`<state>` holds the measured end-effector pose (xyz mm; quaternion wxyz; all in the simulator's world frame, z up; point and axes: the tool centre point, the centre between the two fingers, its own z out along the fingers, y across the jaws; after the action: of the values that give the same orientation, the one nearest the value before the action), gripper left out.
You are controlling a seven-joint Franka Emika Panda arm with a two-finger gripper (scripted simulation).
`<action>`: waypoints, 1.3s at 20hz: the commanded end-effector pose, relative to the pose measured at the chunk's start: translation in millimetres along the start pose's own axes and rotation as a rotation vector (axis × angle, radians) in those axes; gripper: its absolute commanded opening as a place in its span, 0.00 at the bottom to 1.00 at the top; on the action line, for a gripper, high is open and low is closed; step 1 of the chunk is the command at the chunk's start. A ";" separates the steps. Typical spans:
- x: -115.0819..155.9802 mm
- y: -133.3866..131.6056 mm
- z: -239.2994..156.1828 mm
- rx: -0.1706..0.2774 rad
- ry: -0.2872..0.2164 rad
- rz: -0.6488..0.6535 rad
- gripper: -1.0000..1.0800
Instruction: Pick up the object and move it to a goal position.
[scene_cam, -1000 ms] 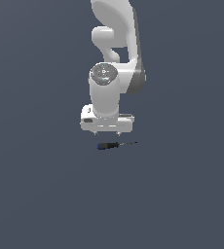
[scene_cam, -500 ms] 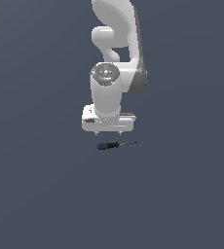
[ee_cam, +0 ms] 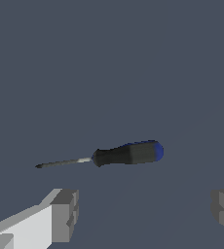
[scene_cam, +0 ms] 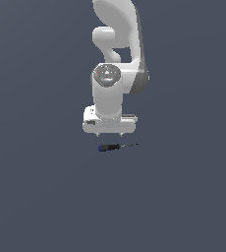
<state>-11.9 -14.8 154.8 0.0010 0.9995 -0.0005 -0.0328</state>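
Wrist view. A slim screwdriver-like tool (ee_cam: 119,155) lies flat on the plain grey bench (ee_cam: 109,63) — black handle with a blue end cap, thin shaft tapering to a dark tip. Two grey fingers (ee_cam: 65,214) of the gripper (ee_cam: 144,210) stand spread wide (one at each side of the frame), clear of the tool — no contact.

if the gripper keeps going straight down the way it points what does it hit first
Probably the screwdriver. The gripper points down with its fingers spread open, and the tool lies flat just beneath it. Depth is unclear, so the fingers might straddle it and reach the floor instead.
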 end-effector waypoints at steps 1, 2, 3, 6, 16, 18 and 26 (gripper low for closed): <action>-0.1 -0.5 0.8 0.000 0.000 0.009 0.96; -0.1 -0.9 1.3 0.001 0.000 0.016 0.96; -0.1 -1.2 1.9 0.001 0.001 0.024 0.96; -0.2 -2.7 4.1 0.003 0.002 0.055 0.96; -0.9 -10.6 17.0 0.011 0.007 0.234 0.96; -1.2 -12.7 20.6 0.013 0.008 0.285 0.96; -2.7 -20.9 35.2 0.020 0.014 0.498 0.96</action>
<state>-16.5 4.6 122.5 -0.0010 0.9736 -0.2268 -0.0255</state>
